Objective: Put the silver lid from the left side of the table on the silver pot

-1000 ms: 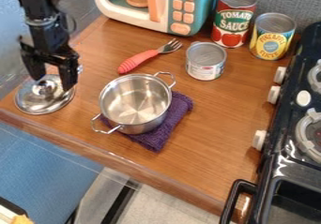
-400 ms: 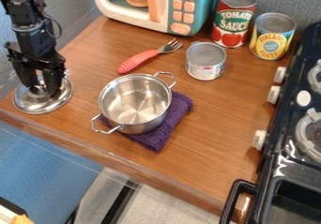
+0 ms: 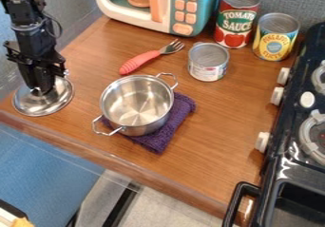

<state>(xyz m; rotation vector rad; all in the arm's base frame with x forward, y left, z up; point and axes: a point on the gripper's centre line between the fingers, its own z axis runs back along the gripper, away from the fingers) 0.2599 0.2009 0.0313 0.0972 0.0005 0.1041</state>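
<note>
Lying beneath the tool (image 3: 43,91): lid (image 3: 39,107)

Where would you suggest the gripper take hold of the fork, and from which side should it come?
I'd take the fork's thick red handle near its middle, bringing the gripper down from above and closing across the handle's width. The fork lies flat, and the handle offers a long, broad grip, while the slimmer metal tines end near the toy microwave.
</note>
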